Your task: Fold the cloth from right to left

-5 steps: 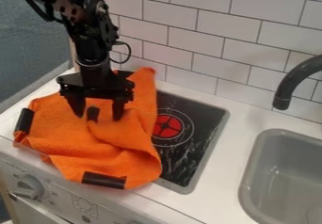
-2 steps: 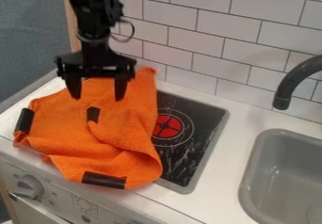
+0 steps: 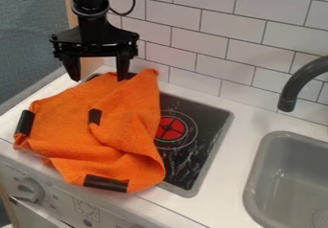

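Observation:
My gripper [image 3: 99, 76] hangs at the upper left, over the back edge of the cloth, open with nothing between its two fingers. The orange cloth [image 3: 72, 126] lies rumpled across the left part of the stove, with a fold running down its right part. Black patches mark its left corner, its front edge and a spot near its middle, where a folded-over corner lies.
Right of the cloth, the black stove top [image 3: 204, 121] shows a red burner [image 3: 170, 128]. A grey sink [image 3: 288, 174] with a dark faucet [image 3: 301, 81] is at the right. White tiles rise behind; a knob [image 3: 27, 189] sits on the front panel.
The gripper has risen and moved back, away from the middle of the cloth, its fingers staying apart. The cloth has kept its shape and place.

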